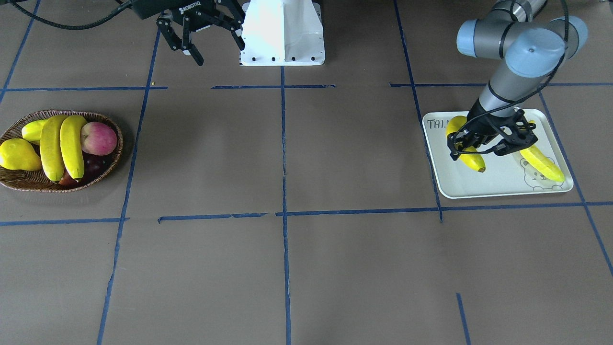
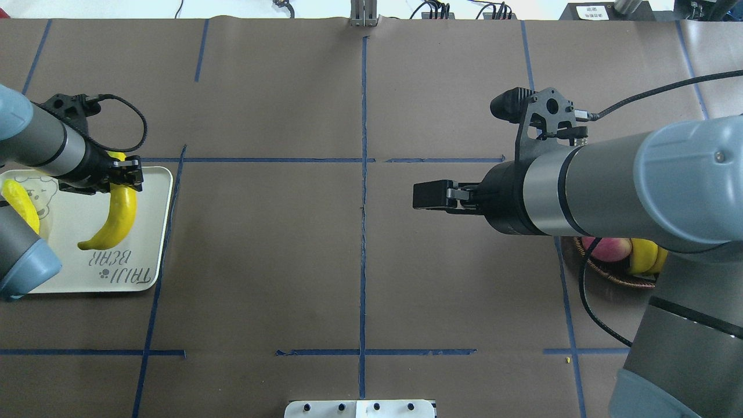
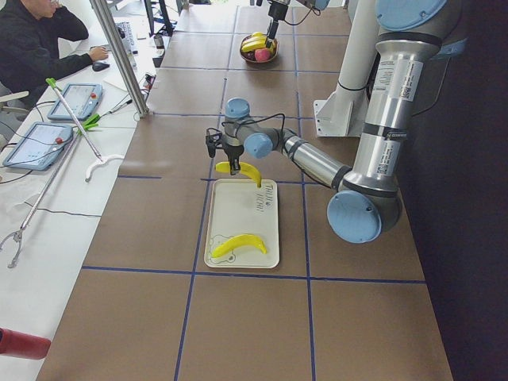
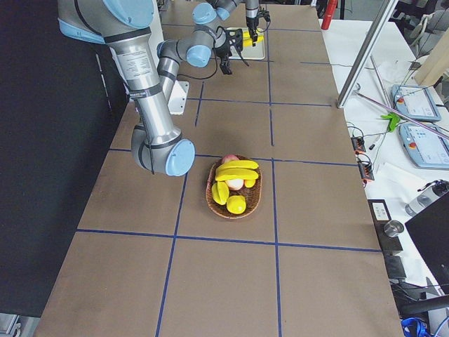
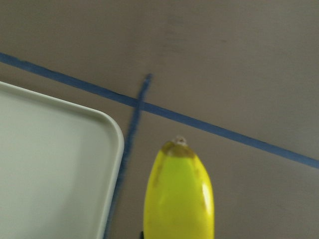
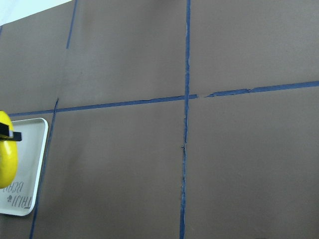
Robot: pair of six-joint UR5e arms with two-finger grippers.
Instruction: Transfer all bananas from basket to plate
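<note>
The left gripper [image 2: 123, 176] was clamped on one long curved bright-yellow banana [image 2: 118, 217], gripping it near its upper end. In the overhead view this sat at the left edge of the frame, the banana's body curving down across the flat white rectangular tray-like plate [image 2: 69, 244] toward the printed "TAIJI BEAR" lettering. Whether the banana's lower end touched the plate could not be told. In the left wrist view its dark tip showed against the brown paper-covered table [image 1: 335, 268], just beyond the plate's rounded corner.

A second yellow banana [image 1: 541, 163] lay flat on the plate, at the right of the front-facing view, across the cartoon bear outline and apart from the held one.

The shallow oval brown woven wicker basket [image 1: 28, 184] stood at the left edge of the front-facing view, well apart from the plate. Two more yellow bananas [image 1: 51, 148] [image 1: 73, 146] lay side by side across its middle. To their left sat a squat yellow pear-shaped fruit [image 1: 17, 155] and a short yellow-green ridged fruit [image 1: 32, 130]. To their right was a red-and-yellow apple [image 1: 99, 138], with dark grapes [image 1: 93, 165] below it.

The right gripper [image 1: 218, 50] hung at the top of the front-facing view, just beside the white robot base [image 1: 282, 33], with its fingers spread and nothing between them.
</note>
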